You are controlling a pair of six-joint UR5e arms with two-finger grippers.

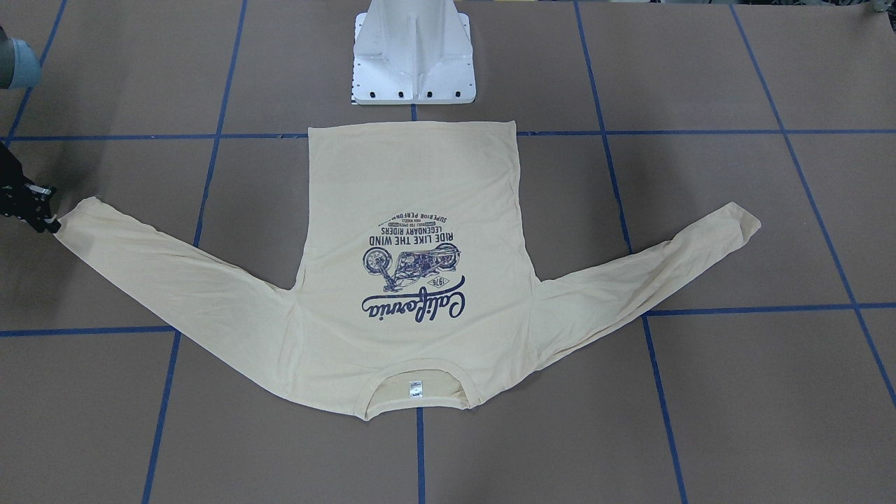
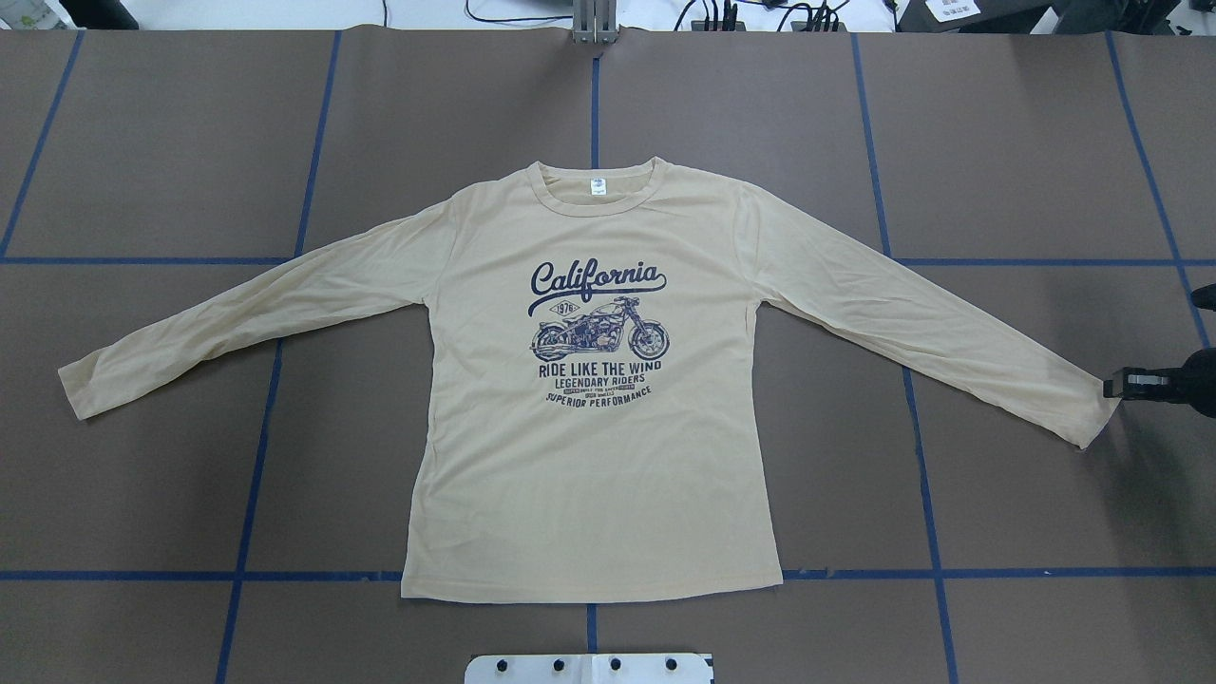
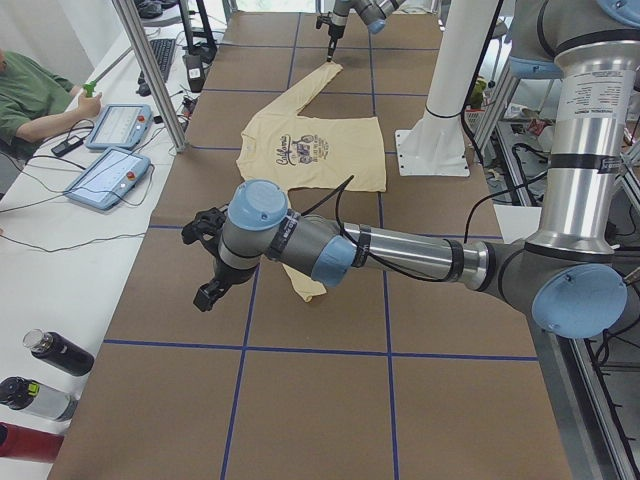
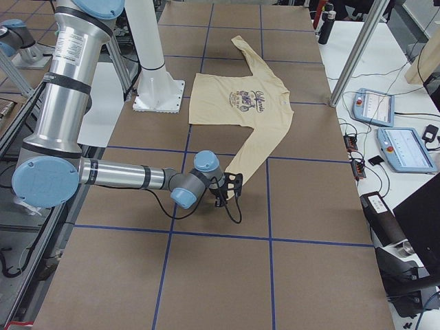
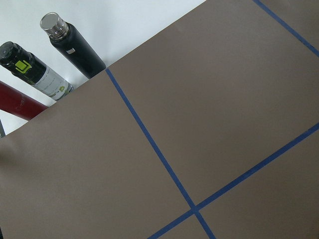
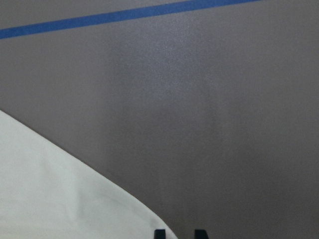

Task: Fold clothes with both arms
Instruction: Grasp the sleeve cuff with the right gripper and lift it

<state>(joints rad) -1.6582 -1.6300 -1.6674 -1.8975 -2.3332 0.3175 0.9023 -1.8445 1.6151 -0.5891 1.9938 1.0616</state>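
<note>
The cream-yellow long-sleeved shirt (image 2: 589,456) lies flat and print-up on the brown table, both sleeves spread wide. My right gripper (image 2: 1110,387) hangs low at the tip of the sleeve cuff (image 2: 1092,413) on the overhead view's right. In the right wrist view its fingertips (image 6: 159,232) show a narrow gap with bare table between them, and the cloth edge (image 6: 60,199) reaches only the one fingertip. My left gripper (image 3: 205,265) shows only in the exterior left view, hovering above the table beyond the other cuff (image 3: 310,290); it is wide open.
The white base pedestal (image 1: 413,56) stands just behind the shirt's hem. Bottles (image 5: 75,45) stand at the table's end on my left. Two control tablets (image 3: 110,175), metal posts and a seated person (image 3: 30,95) are along the far side.
</note>
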